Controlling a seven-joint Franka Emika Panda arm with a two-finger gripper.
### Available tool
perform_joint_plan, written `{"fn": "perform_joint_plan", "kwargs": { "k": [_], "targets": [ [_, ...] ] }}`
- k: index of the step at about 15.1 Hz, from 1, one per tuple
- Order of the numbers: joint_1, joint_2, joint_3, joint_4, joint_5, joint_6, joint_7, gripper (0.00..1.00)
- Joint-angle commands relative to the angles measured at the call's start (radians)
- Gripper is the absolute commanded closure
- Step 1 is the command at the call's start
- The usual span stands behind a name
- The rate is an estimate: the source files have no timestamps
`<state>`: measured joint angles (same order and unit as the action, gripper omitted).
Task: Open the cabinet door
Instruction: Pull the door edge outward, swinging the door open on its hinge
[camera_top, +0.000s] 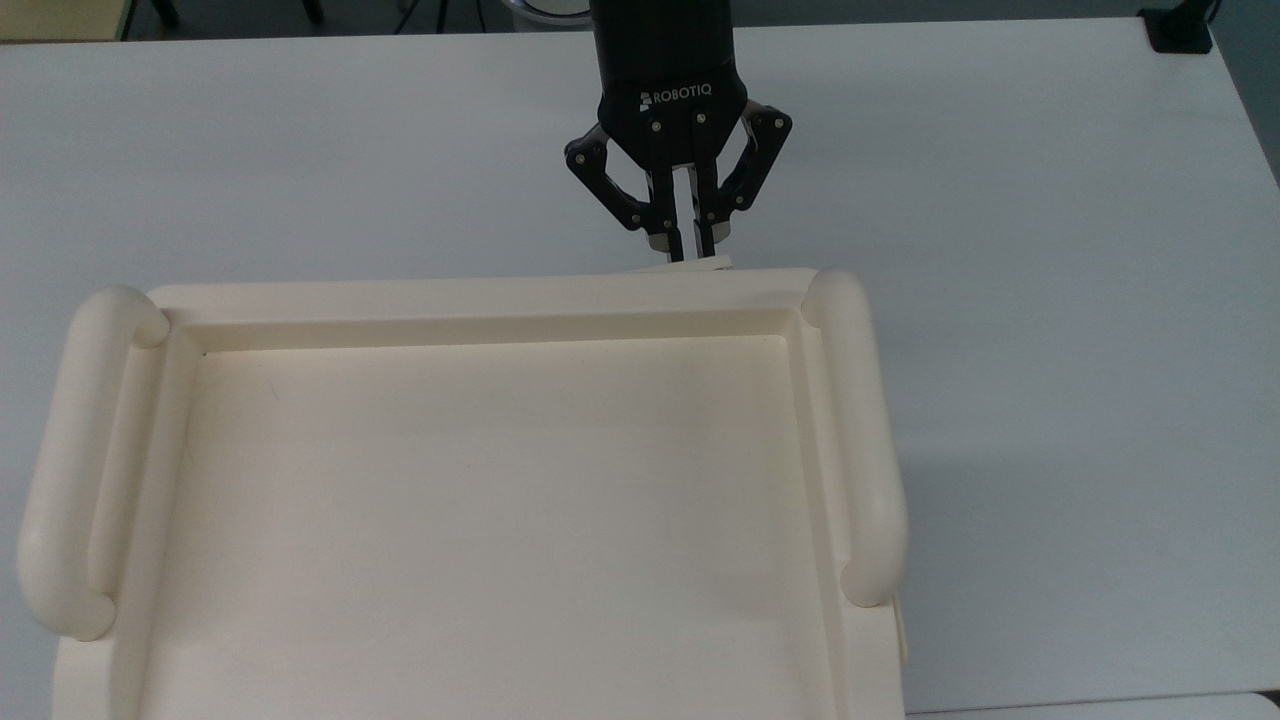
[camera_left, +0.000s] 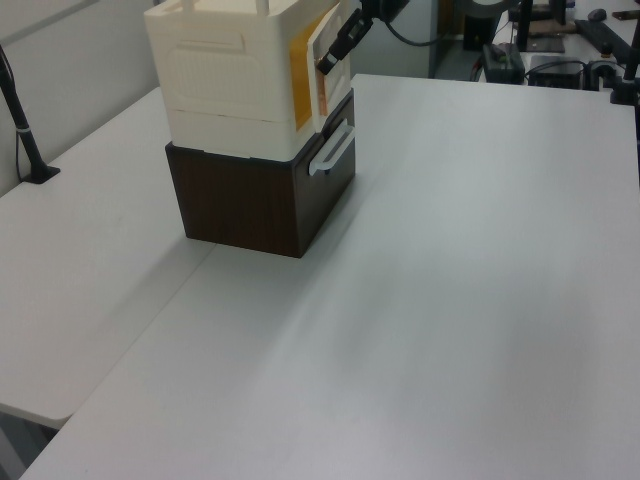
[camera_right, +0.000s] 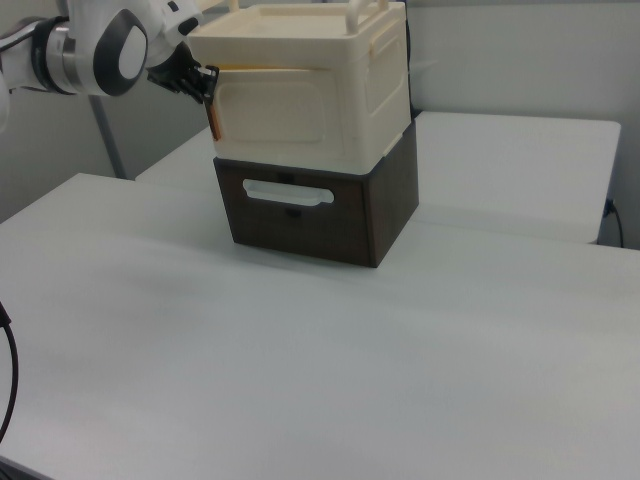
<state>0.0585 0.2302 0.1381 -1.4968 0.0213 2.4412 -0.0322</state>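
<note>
Now | tool (camera_top: 686, 250) clamped on cabinet door (camera_left: 328, 55) edge | door ajar from cabinet (camera_left: 235, 80)

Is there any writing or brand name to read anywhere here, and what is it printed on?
"ROBOTIQ", white letters with a small logo mark beside them, on the black body of the tool in the top view.
No readable text on the cabinet, the dark wooden drawer unit beneath it, or the table.
</note>
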Motion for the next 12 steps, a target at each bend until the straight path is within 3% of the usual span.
{"fn": "perform_joint_plan", "kwargs": {
  "k": [1,3,6,12],
  "targets": [
    [-0.063,-0.057,-0.009,-0.085,-0.006,-0.059,-0.044,0.82],
    [-0.081,-0.080,-0.009,-0.095,-0.003,-0.109,-0.054,0.74],
    [-0.121,-0.112,-0.009,-0.095,0.002,-0.209,-0.075,0.38],
    [-0.207,-0.166,-0.020,-0.094,0.002,-0.405,-0.161,0.23]
  ]
}}
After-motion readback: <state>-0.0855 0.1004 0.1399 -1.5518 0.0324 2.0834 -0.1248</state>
